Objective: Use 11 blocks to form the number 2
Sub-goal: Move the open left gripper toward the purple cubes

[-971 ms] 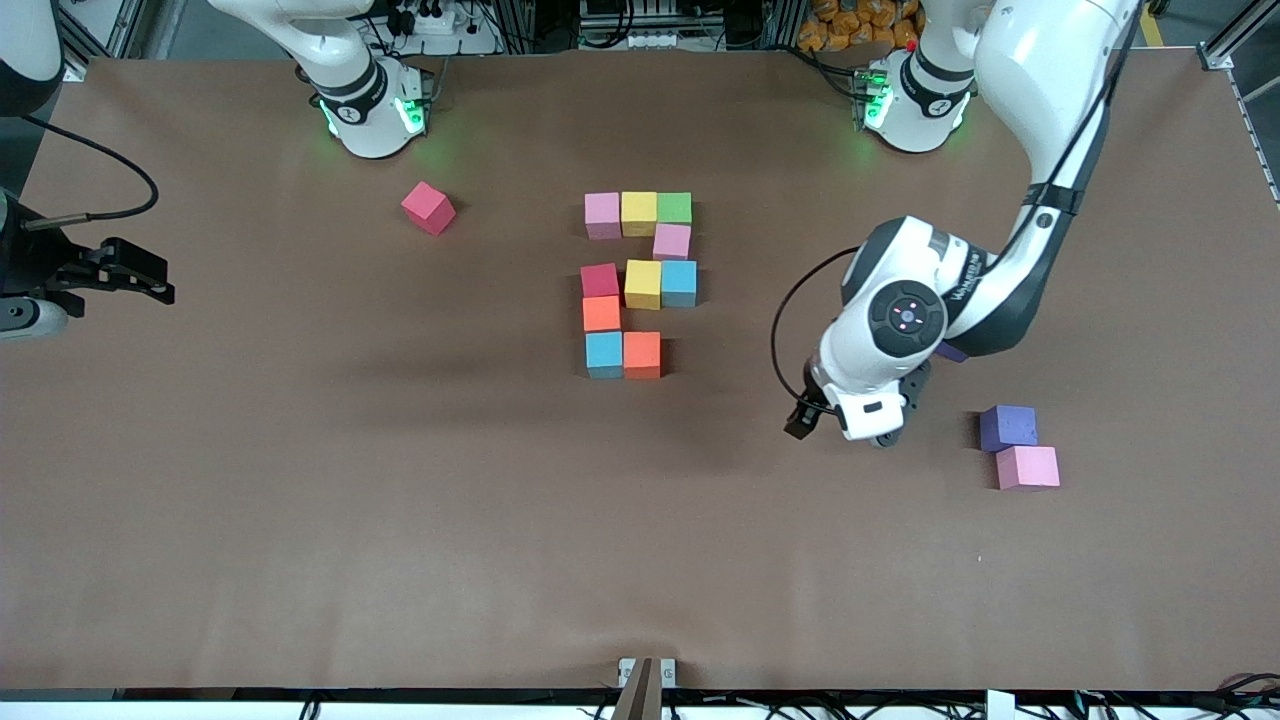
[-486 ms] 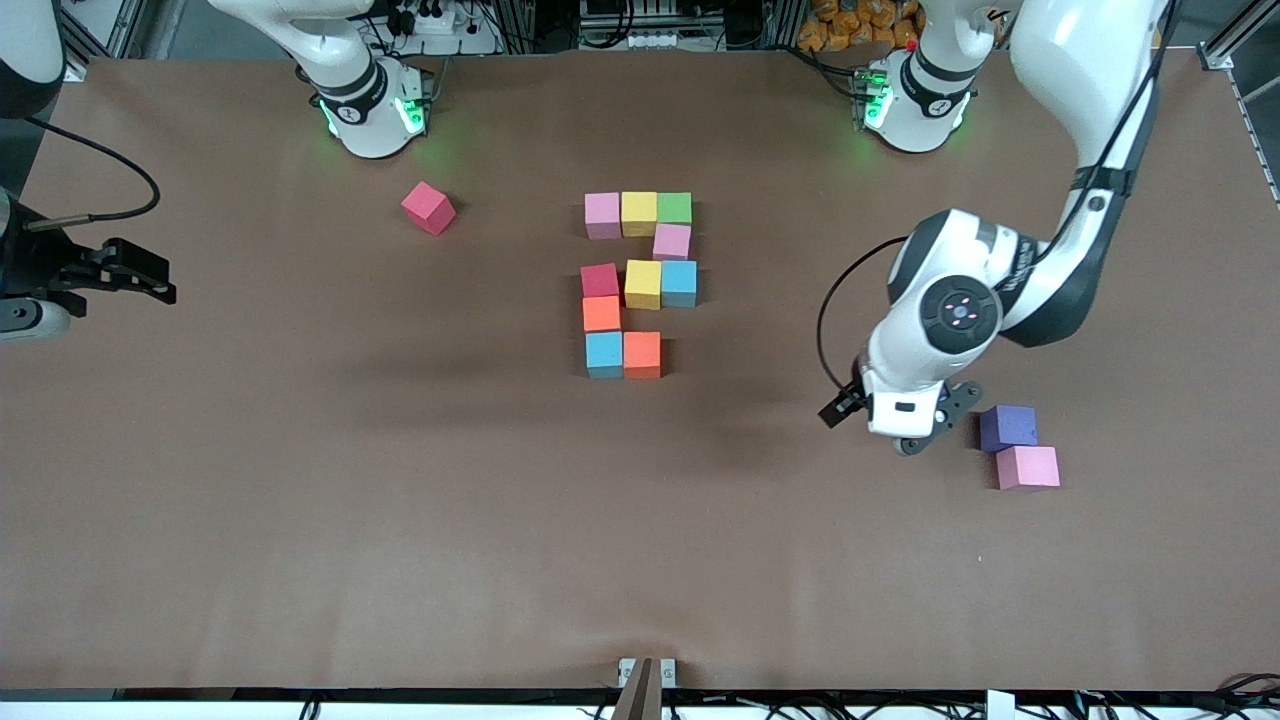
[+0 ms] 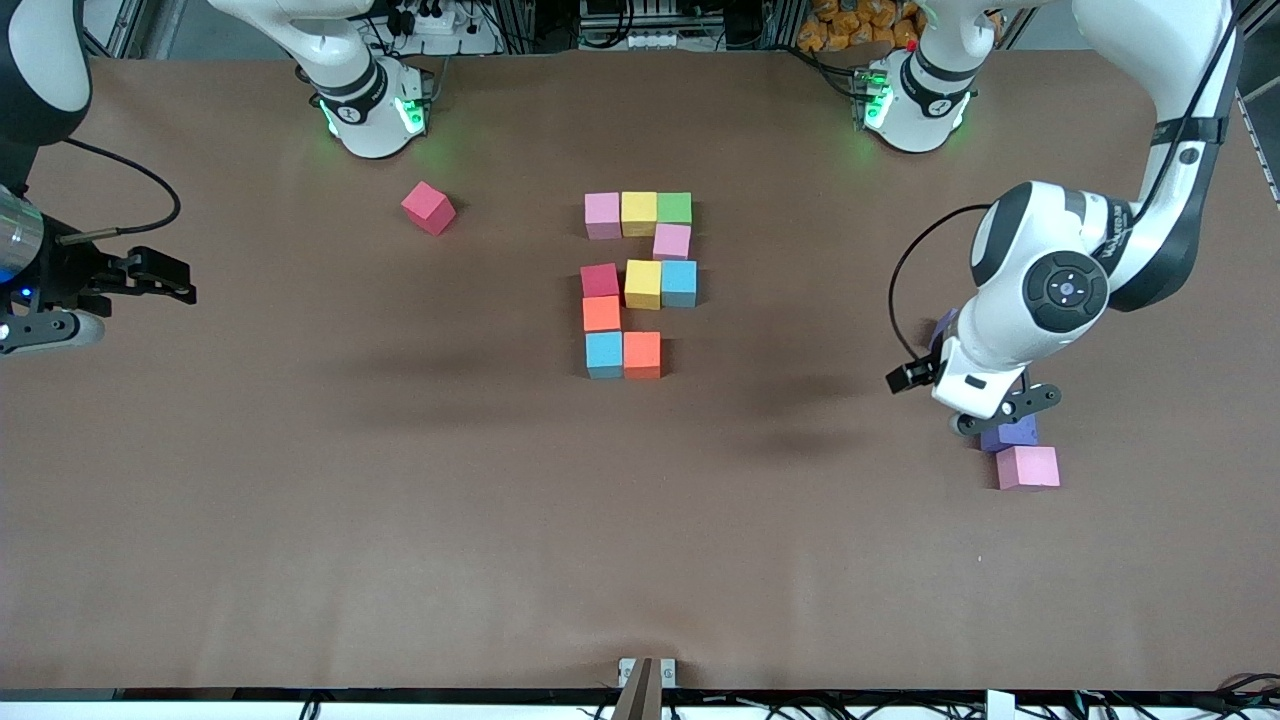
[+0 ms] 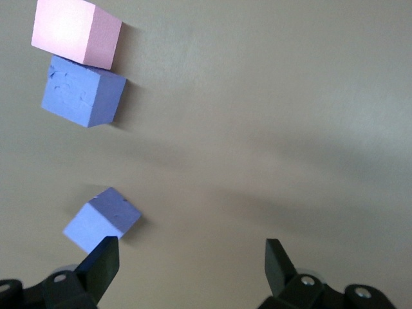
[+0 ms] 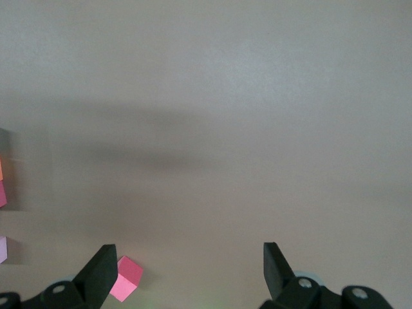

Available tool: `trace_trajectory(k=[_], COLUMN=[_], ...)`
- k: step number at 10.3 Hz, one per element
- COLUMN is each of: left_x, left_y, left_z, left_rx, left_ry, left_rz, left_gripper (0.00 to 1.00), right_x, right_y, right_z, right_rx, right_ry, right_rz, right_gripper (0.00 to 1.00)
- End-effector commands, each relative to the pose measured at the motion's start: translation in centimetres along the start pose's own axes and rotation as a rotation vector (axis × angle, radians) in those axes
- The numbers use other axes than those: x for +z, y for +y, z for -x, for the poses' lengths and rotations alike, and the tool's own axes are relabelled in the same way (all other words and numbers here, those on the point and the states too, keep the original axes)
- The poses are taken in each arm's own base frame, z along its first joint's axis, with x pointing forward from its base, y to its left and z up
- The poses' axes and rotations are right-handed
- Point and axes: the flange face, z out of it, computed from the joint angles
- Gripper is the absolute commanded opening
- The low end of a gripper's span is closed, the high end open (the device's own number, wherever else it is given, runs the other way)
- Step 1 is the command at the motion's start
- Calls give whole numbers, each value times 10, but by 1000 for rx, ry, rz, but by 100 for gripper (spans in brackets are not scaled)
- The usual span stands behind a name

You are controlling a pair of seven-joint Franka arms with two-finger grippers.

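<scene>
Several blocks stand together mid-table as a partial number 2 [image 3: 640, 283]: pink, yellow and green [image 3: 675, 207] on top, then pink, then red, yellow and light blue, then orange, then light blue and orange [image 3: 642, 353]. A loose red block [image 3: 428, 207] [image 5: 125, 278] lies nearer the right arm's base. A purple block [image 3: 1010, 436] [image 4: 84, 91] touches a pink block [image 3: 1028, 467] [image 4: 76, 32] toward the left arm's end. Another purple block [image 3: 945, 325] [image 4: 102, 219] is partly hidden by the left arm. My left gripper [image 3: 1000, 412] [image 4: 190, 264] hangs open and empty over the table by the purple blocks. My right gripper [image 3: 165, 280] [image 5: 187, 267] waits open and empty.
Brown table cover [image 3: 400, 500] spreads wide around the blocks. The two arm bases [image 3: 370, 105] stand along the table's edge farthest from the front camera. A small metal bracket [image 3: 646, 672] sits at the nearest edge.
My left arm has swung toward its own end of the table, from open table to above the purple and pink pair. The right gripper has shifted slightly toward the table's middle.
</scene>
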Motion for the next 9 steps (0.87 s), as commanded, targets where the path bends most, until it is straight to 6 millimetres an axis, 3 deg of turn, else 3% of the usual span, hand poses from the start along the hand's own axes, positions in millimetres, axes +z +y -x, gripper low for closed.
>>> trace_trajectory(k=[1, 3, 6, 9], left_x=[4, 16, 27, 41], left_y=[-17, -33, -40, -79], left_z=[9, 8, 18, 18], left_rx=[127, 242, 419, 531], left_ry=[-29, -57, -87, -115], left_rz=[-37, -43, -51, -42], left_gripper=[100, 100, 100, 100], right_x=[-5, -27, -51, -67], right_y=[18, 15, 16, 16], right_z=[6, 16, 34, 45], right_rx=[31, 31, 40, 53], right_ry=[24, 83, 124, 158], right_rz=[-15, -22, -15, -9], right_gripper=[100, 100, 100, 100])
